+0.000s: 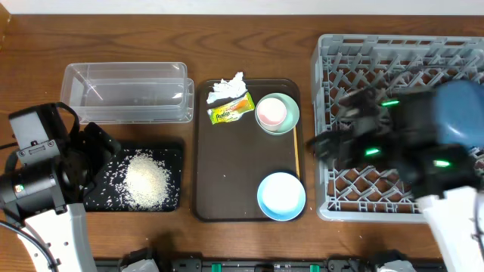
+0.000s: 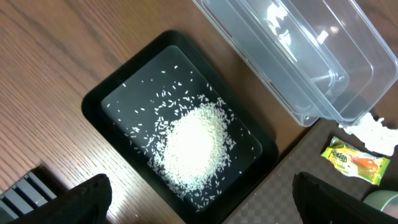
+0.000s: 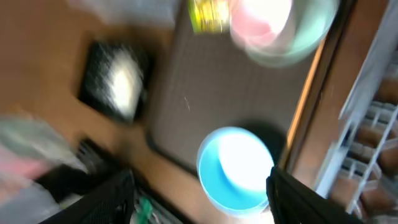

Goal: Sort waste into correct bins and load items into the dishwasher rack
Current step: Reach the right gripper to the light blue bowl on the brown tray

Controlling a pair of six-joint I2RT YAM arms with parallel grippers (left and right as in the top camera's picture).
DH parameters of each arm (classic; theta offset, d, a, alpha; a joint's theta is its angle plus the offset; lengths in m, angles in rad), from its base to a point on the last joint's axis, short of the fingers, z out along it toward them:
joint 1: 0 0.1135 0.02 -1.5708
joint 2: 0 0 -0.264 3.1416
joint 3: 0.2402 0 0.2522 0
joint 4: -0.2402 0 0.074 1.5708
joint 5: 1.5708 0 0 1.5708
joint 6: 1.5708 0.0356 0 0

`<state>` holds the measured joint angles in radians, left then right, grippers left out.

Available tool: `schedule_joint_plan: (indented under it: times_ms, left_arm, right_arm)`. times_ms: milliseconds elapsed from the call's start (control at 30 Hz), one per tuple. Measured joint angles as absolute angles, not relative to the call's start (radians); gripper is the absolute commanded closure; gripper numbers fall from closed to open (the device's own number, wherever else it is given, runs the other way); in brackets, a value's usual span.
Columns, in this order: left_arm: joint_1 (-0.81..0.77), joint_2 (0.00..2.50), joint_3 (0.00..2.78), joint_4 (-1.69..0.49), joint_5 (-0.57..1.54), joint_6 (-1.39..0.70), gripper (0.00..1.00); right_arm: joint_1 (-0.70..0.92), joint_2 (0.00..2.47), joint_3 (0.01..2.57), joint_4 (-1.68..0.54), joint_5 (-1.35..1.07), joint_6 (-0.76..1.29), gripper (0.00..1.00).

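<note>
Wrapper (image 2: pixel 351 160) — yellow-green, its print too small to read

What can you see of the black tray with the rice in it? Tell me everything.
The black tray is shallow and rectangular, with rounded corners and a raised rim, seemingly glossy plastic. It lies flat on the wooden table, with the clear tub behind it and the brown serving tray to its right. A heap of white rice sits in its middle, stray grains scattered around.
</note>
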<state>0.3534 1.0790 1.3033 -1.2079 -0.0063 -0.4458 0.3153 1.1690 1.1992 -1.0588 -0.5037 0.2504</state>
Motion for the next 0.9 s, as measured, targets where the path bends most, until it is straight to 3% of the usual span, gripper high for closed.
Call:
schedule_joint_plan:
  times_ms: [167,333,667,800,900]
  left_arm:
    - [0.353,1.079,1.303,-1.208,-0.007,-0.445,0.05]
    - [0.353,1.079,1.303,-1.208,-0.007,-0.445,0.05]
    - [0.353,1.079,1.303,-1.208,-0.007,-0.445,0.05]
    - [0.353,1.079,1.303,-1.208,-0.007,-0.445,0.05]
    - [0.353,1.079,1.303,-1.208,-0.007,-0.446,0.05]
  right_arm:
    - [0.629,1.308,1.199,-1.069,-0.230,0.383,0.45]
    - [0.829,1.488,1.199,-1.026,-0.094,0.521,0.46]
    - [0.976,1.766,1.199,-0.967,-0.043,0.674,0.52]
    - [1.000,1.805,1.198,-0.924,-0.029,0.701,0.61]
    - [1.010,1.839,1.198,-0.893,-0.022,0.710,0.83]
